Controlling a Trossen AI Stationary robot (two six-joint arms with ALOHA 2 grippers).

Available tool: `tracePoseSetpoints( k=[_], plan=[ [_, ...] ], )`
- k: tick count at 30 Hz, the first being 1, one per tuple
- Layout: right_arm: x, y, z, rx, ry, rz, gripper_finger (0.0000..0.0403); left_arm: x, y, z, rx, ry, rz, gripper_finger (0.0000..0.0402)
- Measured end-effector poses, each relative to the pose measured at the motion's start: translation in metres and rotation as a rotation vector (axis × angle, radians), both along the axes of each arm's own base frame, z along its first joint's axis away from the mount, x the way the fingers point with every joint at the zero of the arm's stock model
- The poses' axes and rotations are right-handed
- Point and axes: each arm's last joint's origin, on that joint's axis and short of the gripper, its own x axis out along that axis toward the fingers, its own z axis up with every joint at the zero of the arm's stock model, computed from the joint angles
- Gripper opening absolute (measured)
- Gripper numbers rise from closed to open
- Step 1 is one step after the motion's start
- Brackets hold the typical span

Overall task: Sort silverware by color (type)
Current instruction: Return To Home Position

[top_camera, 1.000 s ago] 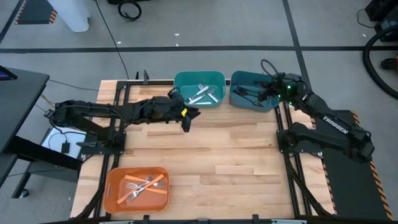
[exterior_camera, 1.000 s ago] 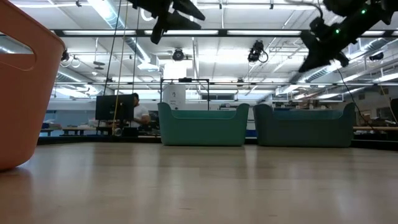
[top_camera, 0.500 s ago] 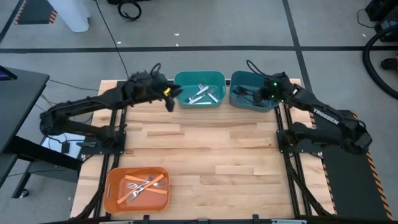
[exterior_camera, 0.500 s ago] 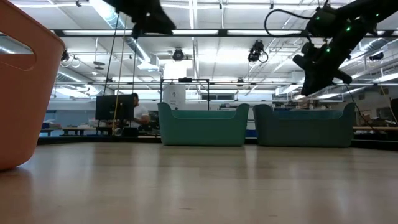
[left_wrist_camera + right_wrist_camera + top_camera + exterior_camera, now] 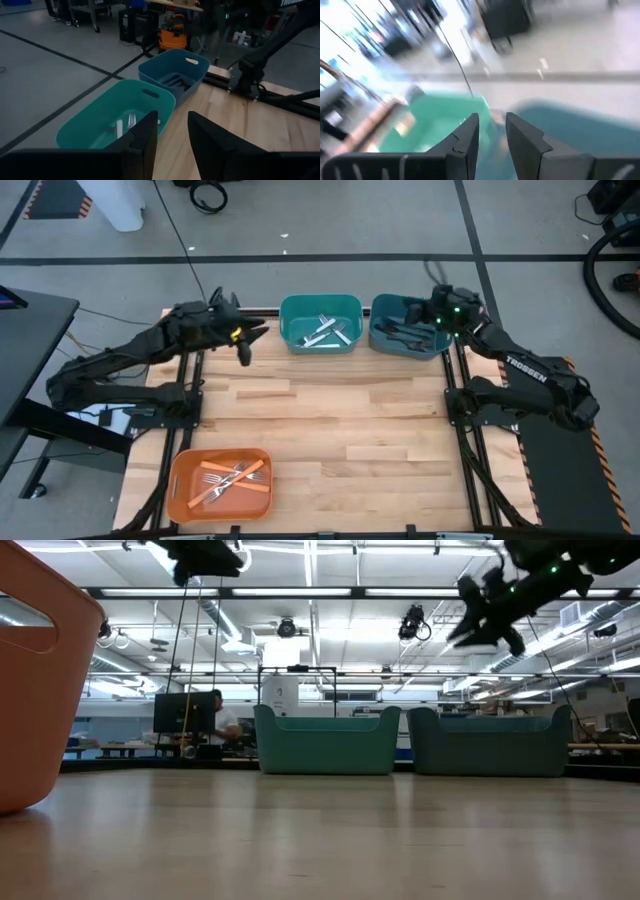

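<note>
Three bins are carried by the wooden bench. A green bin is set at the middle of the far edge. A blue bin is placed just beside it, toward the far right corner. An orange bin is set at the near left corner, well apart from the other two.

The silverware is found inside the bins, sorted by handle colour. Several white-handled forks are laid loosely in the green bin, with the metal tines of one visible in the left wrist view. Dark-handled forks are gathered in the blue bin, where they are hard to tell from its shadowed floor. Orange-handled forks are piled crosswise in the orange bin.

The left gripper is held in the air above the far left part of the bench, near the green bin's left wall but apart from it. Its two fingers are parted by a narrow gap, and nothing is gripped between them.

The right gripper is raised over the blue bin near the far right corner. Its fingers are likewise parted only slightly, and nothing is held. The right wrist view is blurred, so the bins' contents cannot be made out from it.

In the low view both grippers are seen high above the bin rims. A person is seen at a screen in the room behind the bench.
</note>
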Motion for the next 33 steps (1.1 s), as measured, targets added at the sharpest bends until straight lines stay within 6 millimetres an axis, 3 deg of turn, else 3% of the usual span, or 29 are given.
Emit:
tracePoseSetpoints(
  k=[7, 12, 16, 26, 33],
  plan=[
    [-0.004, 0.002, 0.046, -0.42, -0.2, -0.046, 0.0105, -0.043, -0.017, -0.038, 0.007, -0.104, 0.005, 0.0116],
    [-0.008, 0.006, 0.065, -0.641, -0.251, -0.064, 0.0105, -0.063, -0.024, -0.077, 0.01, -0.193, 0.007, 0.0116],
    [-0.009, 0.008, 0.068, -0.653, -0.294, -0.067, 0.0105, -0.07, -0.027, -0.11, -0.008, -0.22, 0.011, 0.0116],
    [-0.007, 0.008, 0.066, -0.596, -0.332, -0.022, 0.0105, -0.073, -0.028, -0.17, -0.014, -0.18, 0.011, 0.0116],
    [-0.007, 0.008, 0.066, -0.6, -0.329, -0.029, 0.0105, -0.072, -0.027, -0.187, 0.049, -0.173, 0.001, 0.0116]
  ],
)
